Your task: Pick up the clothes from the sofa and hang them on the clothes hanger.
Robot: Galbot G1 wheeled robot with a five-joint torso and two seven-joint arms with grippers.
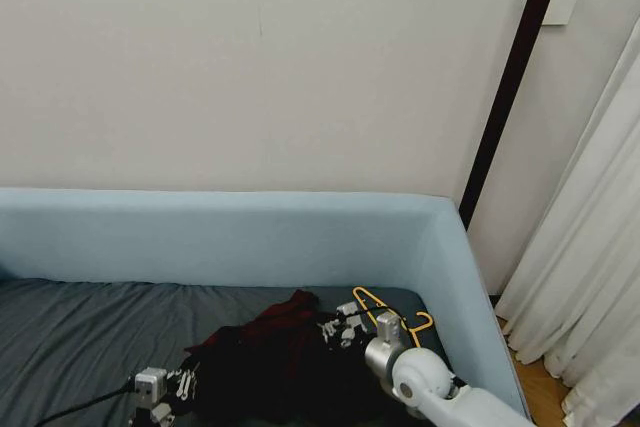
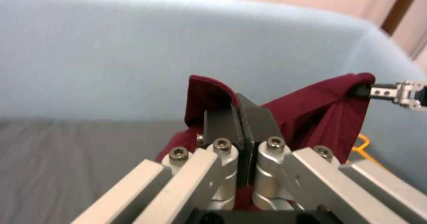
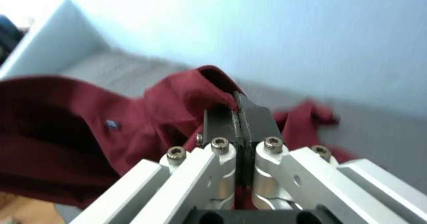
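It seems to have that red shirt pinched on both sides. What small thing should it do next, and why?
Probably raise both arms a little, together. The left tool and right tool are each shut on a fold of the dark red garment, whose bulk lies on the sofa seat, with the yellow hanger beside it. A small lift would likely free it.

A home living room: blue sofa (image 1: 300, 237), white curtains (image 1: 590, 277), plain wall (image 1: 250, 67)
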